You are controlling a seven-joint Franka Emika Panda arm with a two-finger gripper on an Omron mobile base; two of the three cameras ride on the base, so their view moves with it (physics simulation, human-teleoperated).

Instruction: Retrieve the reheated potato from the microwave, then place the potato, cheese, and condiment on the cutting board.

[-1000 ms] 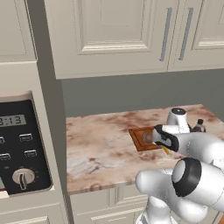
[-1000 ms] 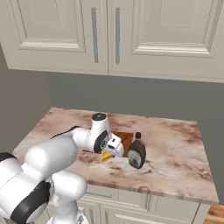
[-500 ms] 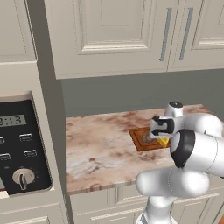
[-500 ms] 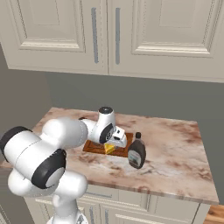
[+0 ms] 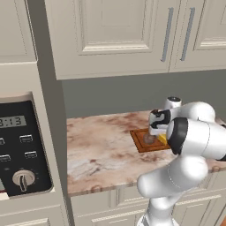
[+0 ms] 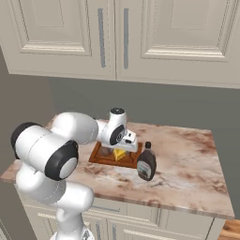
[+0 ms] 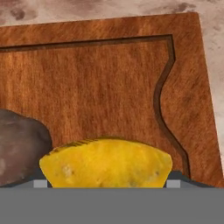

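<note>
The reddish-brown cutting board (image 5: 140,142) (image 6: 108,160) (image 7: 109,83) lies on the marble counter. On it sits the brown potato (image 5: 149,139) (image 6: 105,151) (image 7: 19,148). My gripper (image 5: 157,133) (image 6: 123,147) (image 7: 107,181) points down over the board and is shut on the yellow cheese (image 5: 163,140) (image 6: 119,154) (image 7: 107,164), which is low over the board right beside the potato. Whether the cheese touches the wood I cannot tell. The dark condiment (image 6: 146,162) bottle stands upright on the counter just off the board's right end. The microwave (image 5: 20,148) control panel is at far left.
Cream wall cabinets (image 5: 114,35) (image 6: 122,37) hang above the counter. The marble counter (image 5: 97,150) (image 6: 187,159) has bare surface left of the board and right of the bottle. Its front edge runs clear of the board.
The hand carried the cheese back from near the counter's front edge to over the cutting board, ending beside the potato. The bottle and the potato stayed put.
</note>
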